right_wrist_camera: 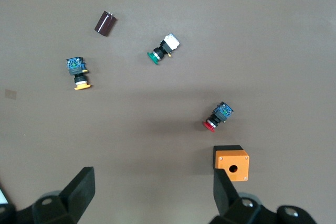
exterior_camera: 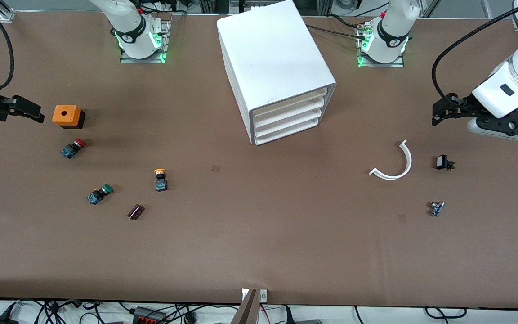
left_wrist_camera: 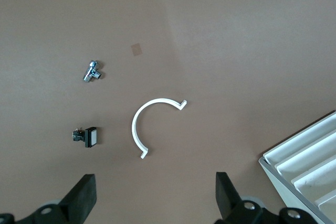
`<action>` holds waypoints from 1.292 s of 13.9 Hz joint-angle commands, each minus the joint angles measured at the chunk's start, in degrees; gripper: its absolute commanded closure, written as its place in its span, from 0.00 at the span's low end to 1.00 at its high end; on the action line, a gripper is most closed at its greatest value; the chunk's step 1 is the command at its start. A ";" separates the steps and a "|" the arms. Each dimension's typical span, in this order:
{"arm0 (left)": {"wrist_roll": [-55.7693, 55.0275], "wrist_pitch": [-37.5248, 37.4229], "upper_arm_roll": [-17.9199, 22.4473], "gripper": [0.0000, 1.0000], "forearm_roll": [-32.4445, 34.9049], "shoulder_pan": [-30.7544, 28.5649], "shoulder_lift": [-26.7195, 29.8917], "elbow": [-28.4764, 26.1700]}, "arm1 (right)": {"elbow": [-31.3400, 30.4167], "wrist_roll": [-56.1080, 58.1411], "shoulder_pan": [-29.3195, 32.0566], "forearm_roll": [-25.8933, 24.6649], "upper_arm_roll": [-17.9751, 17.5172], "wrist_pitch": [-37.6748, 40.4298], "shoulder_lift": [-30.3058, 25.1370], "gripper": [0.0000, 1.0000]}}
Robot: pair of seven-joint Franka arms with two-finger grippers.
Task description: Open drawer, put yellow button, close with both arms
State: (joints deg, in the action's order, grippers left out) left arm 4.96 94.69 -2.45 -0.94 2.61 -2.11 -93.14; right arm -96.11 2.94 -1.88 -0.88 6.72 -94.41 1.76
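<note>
Drawer [exterior_camera: 289,102] shut, front fully visible. Yellow button [exterior_camera: 160,178] on table. Left gripper [left_wrist_camera: 155,195], right gripper [right_wrist_camera: 152,192]: fingers spread wide, empty, tips visible.

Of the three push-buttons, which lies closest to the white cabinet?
The yellow button; the red button and green button lie farther toward the right arm's end.

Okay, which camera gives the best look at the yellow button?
The right wrist view: the yellow button lies unobstructed, cap and blue-black body distinct. The front view shows it smaller, beside the green-capped button. The left wrist view does not show it.
</note>
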 commanded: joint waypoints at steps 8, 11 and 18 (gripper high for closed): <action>-0.21 -1.53 -0.01 0.00 -0.38 0.20 -0.96 2.26 | -0.84 0.31 0.12 -0.52 -0.13 -0.25 -0.70 0.00; 0.31 -1.61 -0.01 0.00 -0.55 0.38 -0.96 2.17 | -0.92 0.31 -0.23 -0.52 -0.21 -0.25 -0.09 0.00; 0.14 -5.13 -1.76 0.00 -0.55 1.78 -5.97 2.17 | -0.92 -0.22 -5.06 -0.44 -0.22 -0.69 5.52 0.00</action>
State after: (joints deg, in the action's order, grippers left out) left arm 4.96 91.01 -3.47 -0.96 4.05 -5.61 -93.12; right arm -96.83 2.92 -5.17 -0.88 6.50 -94.42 5.01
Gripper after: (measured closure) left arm 0.000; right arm 0.000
